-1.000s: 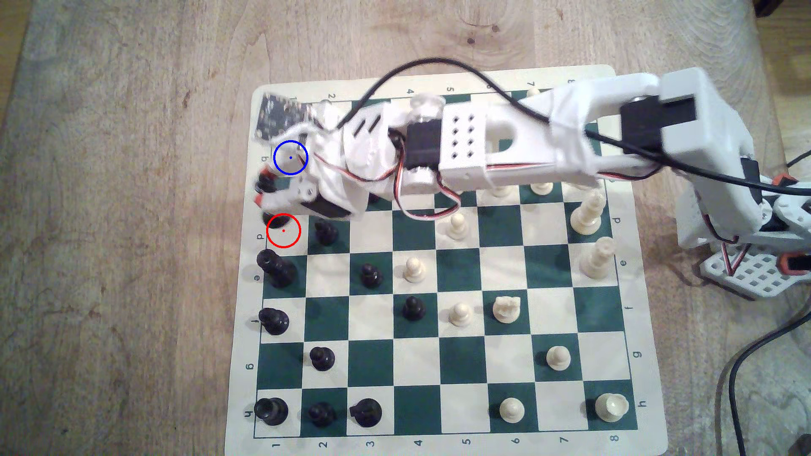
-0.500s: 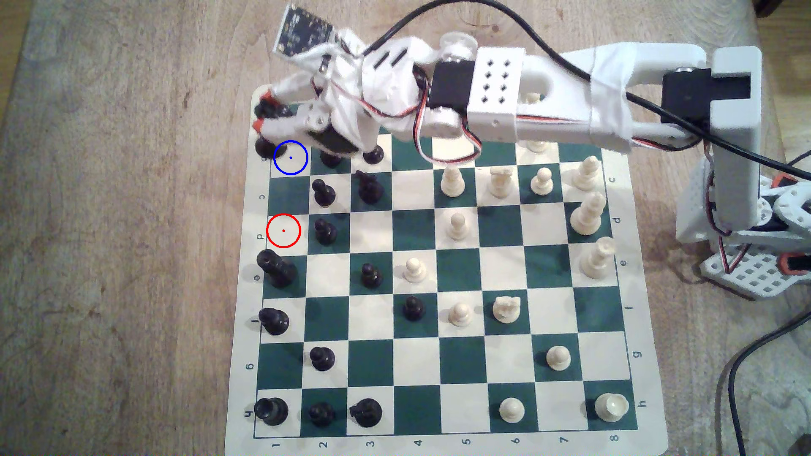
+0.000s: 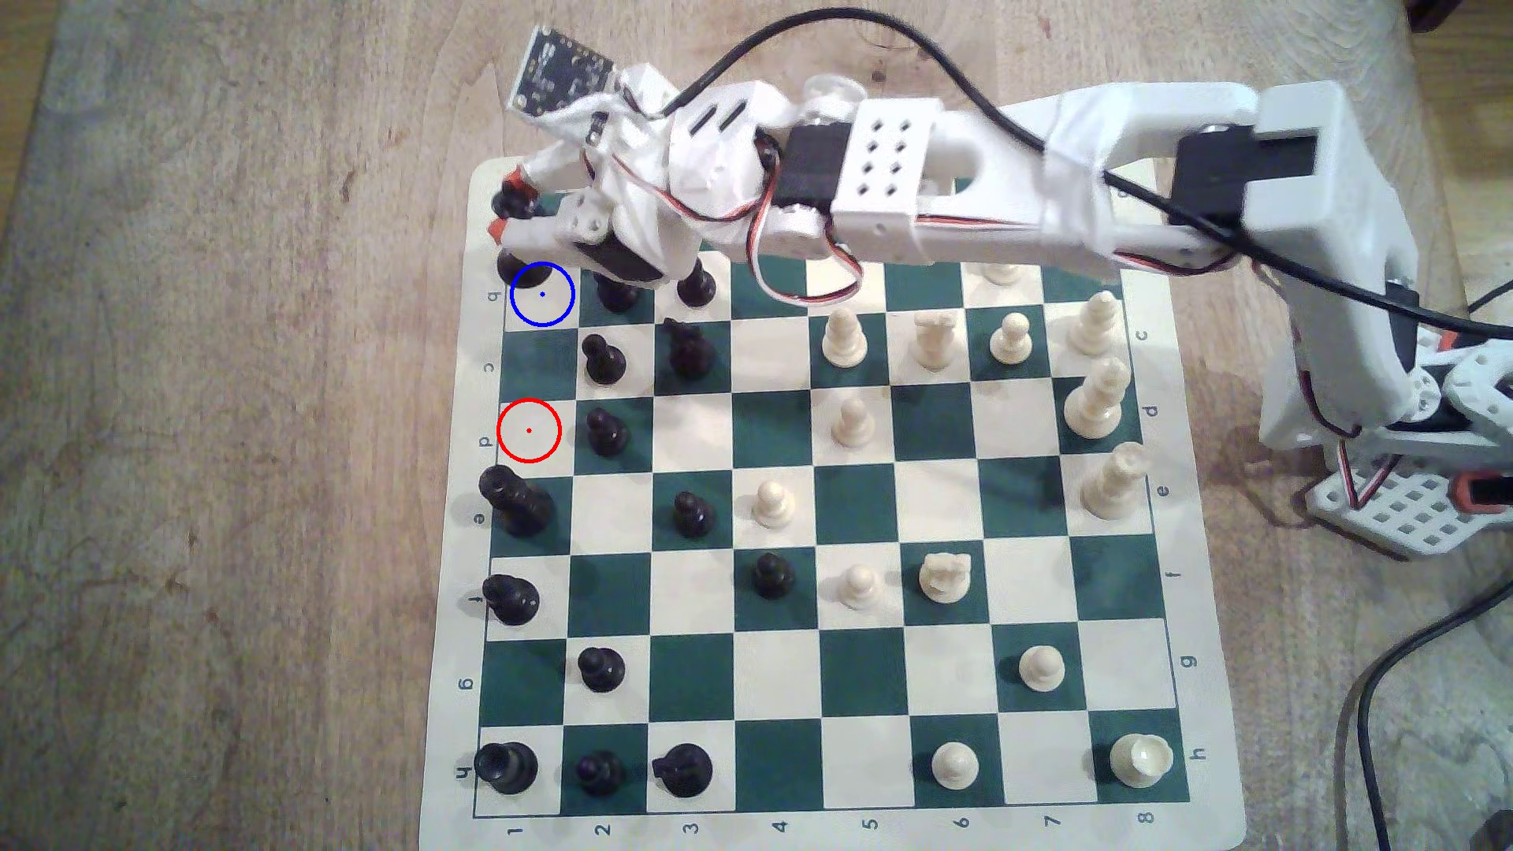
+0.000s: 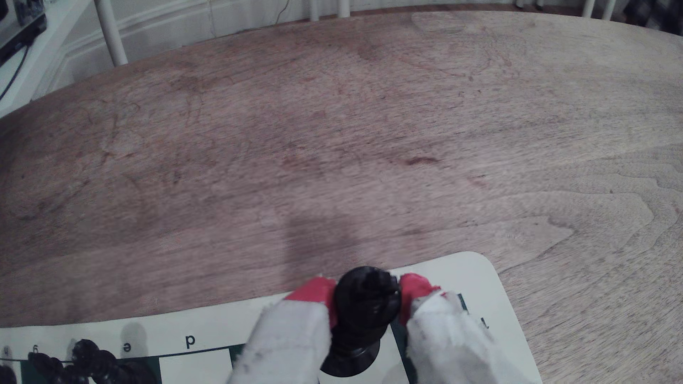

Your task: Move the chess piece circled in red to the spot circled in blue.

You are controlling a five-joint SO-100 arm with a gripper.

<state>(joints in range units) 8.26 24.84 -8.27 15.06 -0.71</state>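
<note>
The chess piece circled in red [image 3: 512,263], tall and glossy black, is held near its crown by my gripper [image 3: 508,204], which is shut on it at the board's far corner on the exterior view's left. Its round base overlaps the upper-left rim of the spot circled in blue [image 3: 542,294], a cream square. The red-ringed cream square [image 3: 529,430] is bare. In the wrist view the piece [image 4: 364,310] sits between my gripper's [image 4: 366,291] red-tipped fingers [image 4: 312,291], its base over a cream square by the board's corner. Whether the base touches the board I cannot tell.
Black pawns [image 3: 618,293] [image 3: 696,286] stand just to the exterior view's right of the blue ring, under my wrist. Another black pawn [image 3: 604,360] and a black knight [image 3: 688,348] stand one row nearer. White pieces fill the board's right side. Bare wooden table [image 3: 246,409] lies beyond the board's left edge.
The gripper lifted the black piece off the red-ringed square and carried it toward the board's far corner. In the last half second it shifted slightly right and down, close to the blue ring.
</note>
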